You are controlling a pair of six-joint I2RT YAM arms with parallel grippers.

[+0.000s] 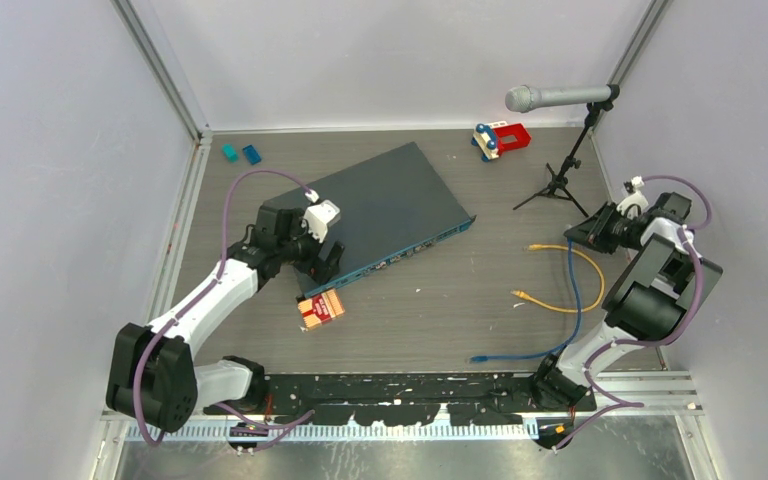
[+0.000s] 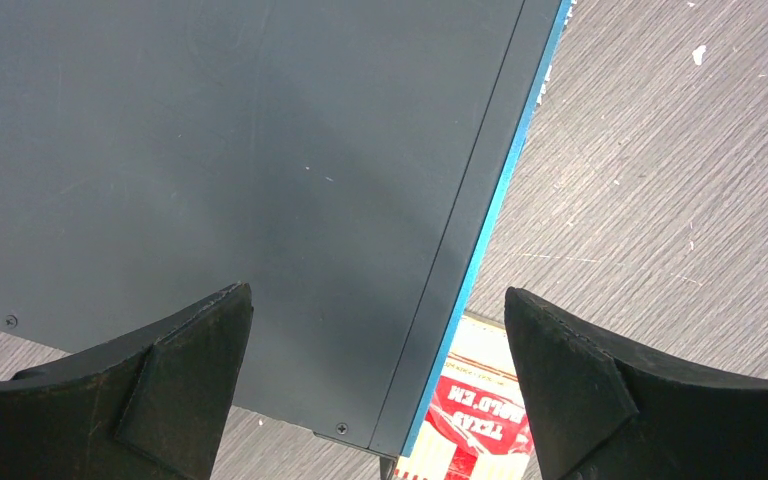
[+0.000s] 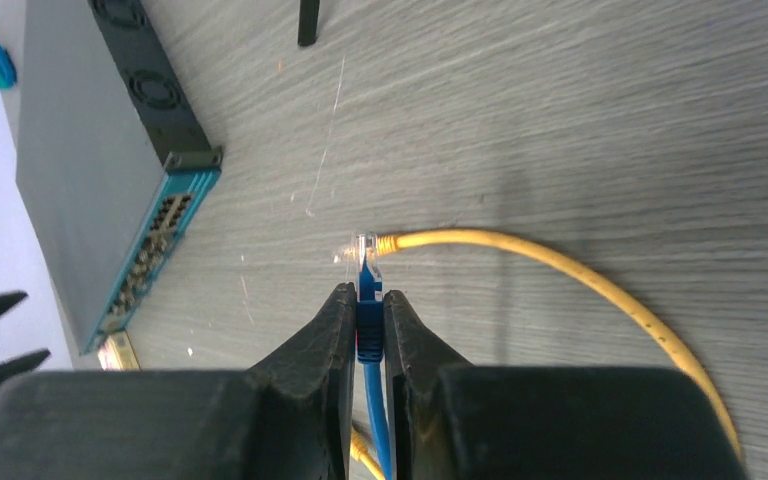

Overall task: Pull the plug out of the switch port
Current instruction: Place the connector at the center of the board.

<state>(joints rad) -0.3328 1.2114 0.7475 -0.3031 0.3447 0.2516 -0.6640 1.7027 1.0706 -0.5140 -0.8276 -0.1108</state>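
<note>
Right pincer (image 3: 365, 318) is pressed tight on the blue plug (image 3: 367, 295), clear tip poking out just past the fingers, blue cable trailing back under the wrist. Below and beyond that tip, not touching it, sits the end of a yellow cable (image 3: 580, 275), which curls away to the pincer's right across the counter (image 3: 560, 120).

Well apart, ahead and to this pincer's left, the switch (image 3: 70, 170) lies flat with its teal port row facing this way. I see nothing plugged in, though the sockets are small from here.

My read: the plug is out and the pull is done, so only the let-go remains.

Over at the left pincer (image 2: 375, 293), the jaws are spread wide, straddling the switch's front corner from above. One finger is over the dark top, the other beyond the teal edge above a red card box (image 2: 470, 410), gripping nothing.

Next, I'd say, the right pincer lowers, opens, and lays the plug down clear of the yellow cable, while the left lifts away.
</note>
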